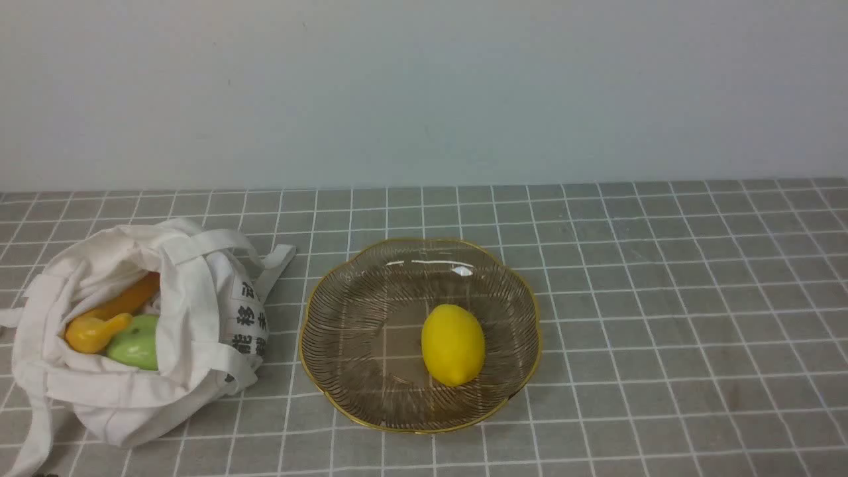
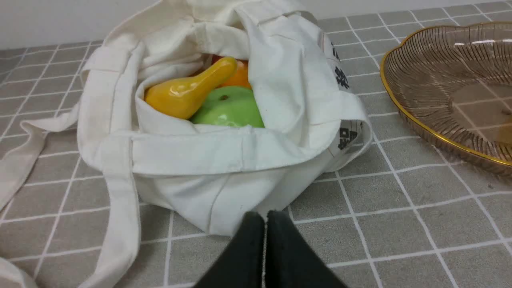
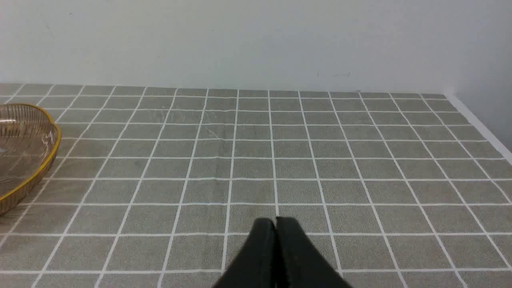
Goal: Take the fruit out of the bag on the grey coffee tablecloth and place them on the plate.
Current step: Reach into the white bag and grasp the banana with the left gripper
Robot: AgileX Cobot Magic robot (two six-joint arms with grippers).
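Cradling gourd, apple and orange fruit, the bag sits just ahead of the left gripper, closed and empty like the right gripper; lemon on plate.

A plain, pale grey-white wall rises directly behind the counter, of which only a narrow pale edge shows bare. Light is soft and even; faint specks mark the wall.

Bag folds cover most of the gourd, apple and orange. The bag's print is creased and only partly readable. Plate — cut off by the edge in both wrist views.
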